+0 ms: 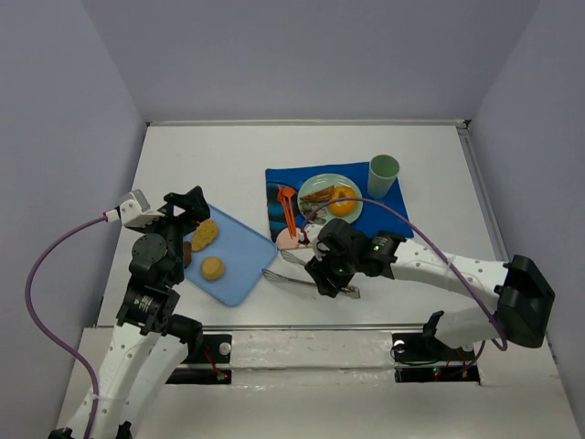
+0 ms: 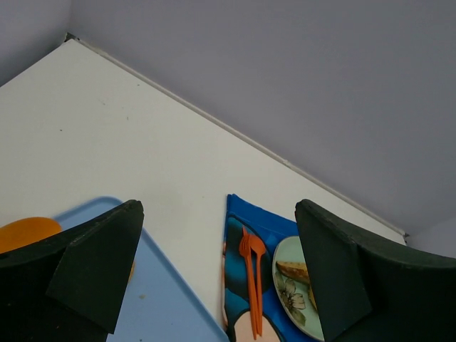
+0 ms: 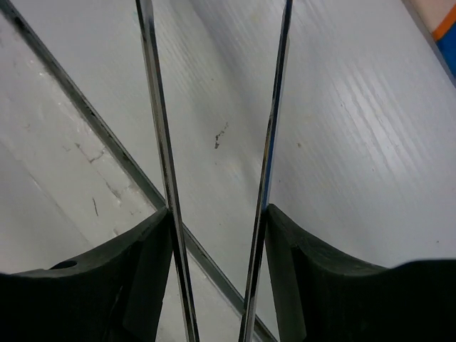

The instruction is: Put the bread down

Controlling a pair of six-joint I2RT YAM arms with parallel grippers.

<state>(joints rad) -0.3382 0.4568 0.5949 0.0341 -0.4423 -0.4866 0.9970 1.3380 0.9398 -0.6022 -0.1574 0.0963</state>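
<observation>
well, the bread sits on the light blue tray (image 1: pixel 239 261) at the left: an oval piece (image 1: pixel 205 234) towards the far side and a round piece (image 1: pixel 213 268) just nearer. a toasted slice already lies on the plate (image 1: pixel 322 180), which rests on the blue placemat (image 1: pixel 279 178) to the right.

the right gripper (image 1: pixel 324 279) is low over the table (image 1: pixel 210 165) in front of the placemat, right of the tray, its pads against the outer faces of the two metal arms of the tongs (image 1: pixel 281 275). the arms are spread, so the hold looks light, probably meant to carry the tool without pinching it shut. the left gripper (image 1: pixel 187 203) hangs over the tray's far left corner with its fingers wide apart and nothing between them. it may be there to steady the tray, though that is only a guess.

for room, the tray's right edge is near the tongs' tips, and bare table lies in between. the orange cutlery (image 1: pixel 287 208) lines the placemat's left side and the green cup (image 1: pixel 384 174) stands by the plate's far right. a carry to the plate would best cross its near edge, and the left arm crowds the oval piece.
</observation>
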